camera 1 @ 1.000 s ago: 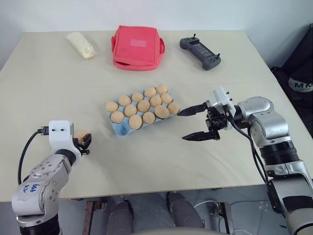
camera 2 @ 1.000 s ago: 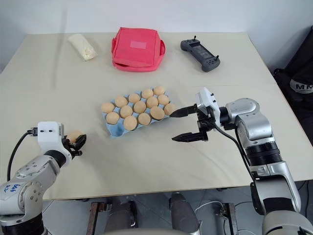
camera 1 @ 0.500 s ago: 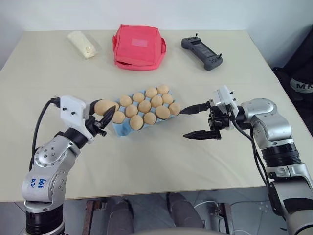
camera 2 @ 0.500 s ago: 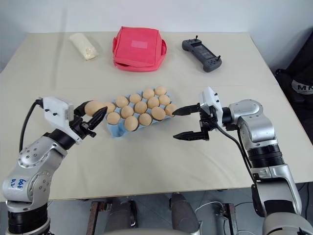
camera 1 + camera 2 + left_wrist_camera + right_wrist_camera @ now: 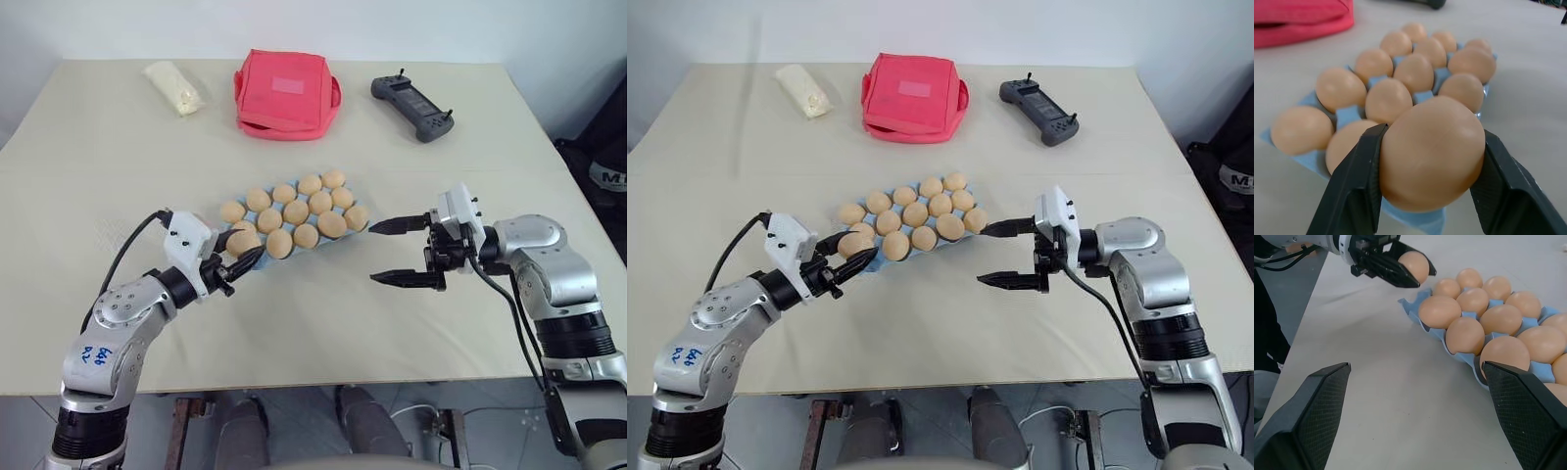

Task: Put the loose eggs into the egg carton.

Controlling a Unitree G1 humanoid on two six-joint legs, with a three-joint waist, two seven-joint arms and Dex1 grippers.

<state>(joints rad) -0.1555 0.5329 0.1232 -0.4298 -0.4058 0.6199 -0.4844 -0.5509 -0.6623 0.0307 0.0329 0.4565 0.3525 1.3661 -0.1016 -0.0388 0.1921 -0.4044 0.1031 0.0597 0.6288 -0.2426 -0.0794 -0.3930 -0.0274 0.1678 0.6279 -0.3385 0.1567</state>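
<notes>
While the left gripper (image 5: 242, 257) has its two black fingers clamped on a smooth pale tan-orange egg (image 5: 1432, 152), that egg sits right over the near left corner of the light blue moulded egg carton (image 5: 874, 264), just above the tray rather than down in a cup as far as I can tell. Its long axis lies roughly level, running crosswise to the line between the two fingers (image 5: 1354, 188), with the fingers pressing on its two sides; which end is the pointier one I honestly can't tell. The carton itself lies at a slant on the beige table (image 5: 323, 323), its long side running from near left up toward far right, and it's pretty much packed: rows of matching tan eggs (image 5: 296, 211) sit upright in the cups, tops poking out. The corner cup under the held egg looks like the free one, but the egg and fingers hide most of it. Over on the other side, the right gripper (image 5: 394, 252) hangs just beside the carton's right end with its fingers spread wide apart, nothing between them, not touching the tray. At the far side of the table sit a red fabric pouch (image 5: 286, 93), a whitish lumpy bag (image 5: 174, 87) and a dark grey handheld controller (image 5: 411, 95), all well apart from the carton.
</notes>
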